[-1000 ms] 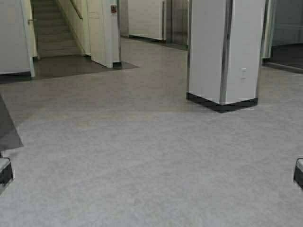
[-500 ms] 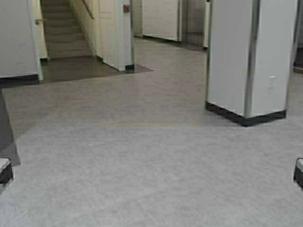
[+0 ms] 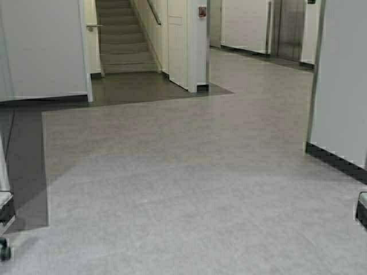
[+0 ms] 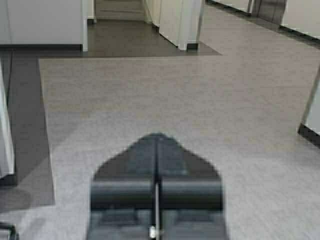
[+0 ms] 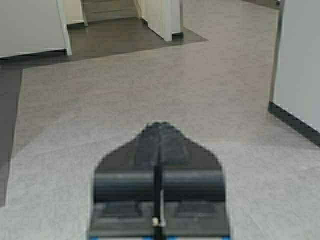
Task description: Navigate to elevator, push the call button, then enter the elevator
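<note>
The elevator shows as brushed steel doors far off at the back right of the corridor, to the left of a white pillar. A strip of the same doors shows in the left wrist view. I cannot make out the call button from here. My left gripper is shut and empty, held low over the grey floor. In the same way, my right gripper is shut on nothing and points ahead along the floor.
A grey staircase rises at the back, left of centre, behind a white wall corner with a red box. A white wall stands at the left. Open grey floor lies ahead.
The robot has moved, turning to its left: pillar, staircase and elevator doors have all slid to the right in the high view. Both arms keep their pose.
</note>
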